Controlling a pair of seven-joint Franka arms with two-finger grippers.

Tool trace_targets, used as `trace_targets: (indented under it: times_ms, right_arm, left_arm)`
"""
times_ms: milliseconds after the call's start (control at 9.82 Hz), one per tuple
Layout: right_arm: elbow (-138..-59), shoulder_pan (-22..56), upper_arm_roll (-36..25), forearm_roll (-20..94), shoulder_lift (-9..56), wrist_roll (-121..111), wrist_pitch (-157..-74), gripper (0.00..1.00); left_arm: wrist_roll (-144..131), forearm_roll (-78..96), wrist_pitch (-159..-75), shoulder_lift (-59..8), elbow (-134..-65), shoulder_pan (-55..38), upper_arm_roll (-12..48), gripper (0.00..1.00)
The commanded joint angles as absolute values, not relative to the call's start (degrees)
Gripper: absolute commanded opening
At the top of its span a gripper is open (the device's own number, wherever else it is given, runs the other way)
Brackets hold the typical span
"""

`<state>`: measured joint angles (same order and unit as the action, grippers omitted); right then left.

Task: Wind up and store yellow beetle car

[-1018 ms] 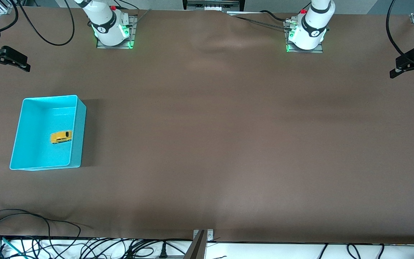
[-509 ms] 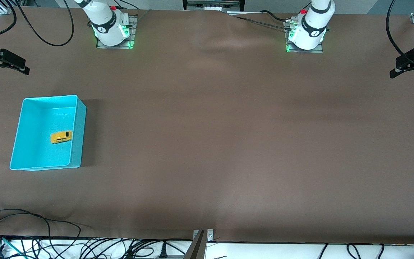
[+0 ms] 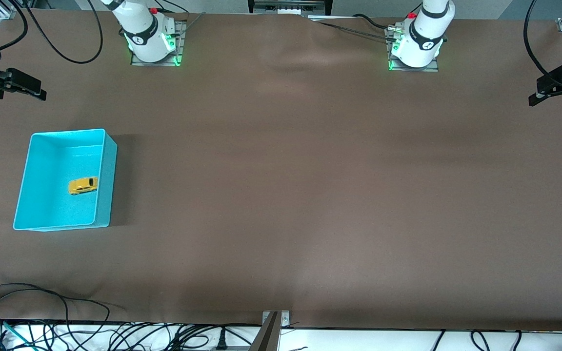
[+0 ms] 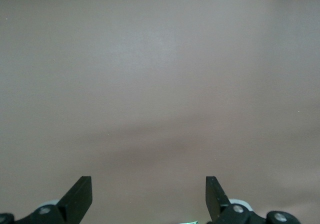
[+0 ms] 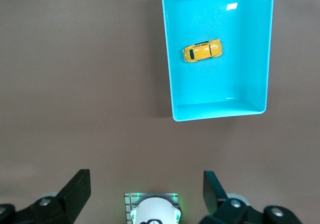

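Right end effector [image 5: 146, 184] up high at the right arm's end of the table [image 3: 291, 185], fingers [image 5: 79, 184] spread wide with nothing between them, looking straight down on the right arm's base [image 5: 151, 210] and the bin [image 5: 171, 91]. In the front view, seen as a dark clamp shape [image 3: 10, 83] at the picture's edge, above the table's margin and farther from the front camera than the bin [image 3: 107, 187]. Left end effector [image 4: 149, 189] likewise parted and empty, fingers [image 4: 80, 191] set well apart over bare brown table [image 4: 160, 83]; in the front view a dark shape [image 3: 561, 85] at the left arm's end, waiting. Car [image 3: 83, 185] inside the bin, on its wheels on the bin floor, lying crosswise to the bin's long walls, close to the wall that faces the table's middle and roughly midway along it. Same car [image 5: 202, 50] in the right wrist view yellow with dark windows and a rounded roof, apart from all four walls. Bin turquoise, rectangular, open-topped, resting flat on the table toward the right arm's end, nearer to the front camera than the right arm's base [image 3: 151, 41]. Left arm's base [image 3: 415, 46] well apart from the bin, along the same table edge. Black cables [image 3: 42, 317] trailing along the table edge nearest the front camera.
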<state>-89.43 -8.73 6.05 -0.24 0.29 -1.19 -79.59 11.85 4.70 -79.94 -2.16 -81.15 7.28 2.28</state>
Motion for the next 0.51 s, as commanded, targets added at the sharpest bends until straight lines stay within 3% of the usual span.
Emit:
trace_targets:
  times_ms: [0,407]
  right_arm:
    - [-89.47,-8.88,6.15,0.79,0.44,-1.15,-79.01,1.00]
    - [-89.38,-8.88,6.15,0.44,0.70,-1.41,-78.58,1.00]
  left_arm:
    - [12.30,4.75,-79.72,-3.16,-79.54,7.21,2.29,1.00]
    - [12.30,4.75,-79.72,-3.34,-79.54,7.03,2.37,1.00]
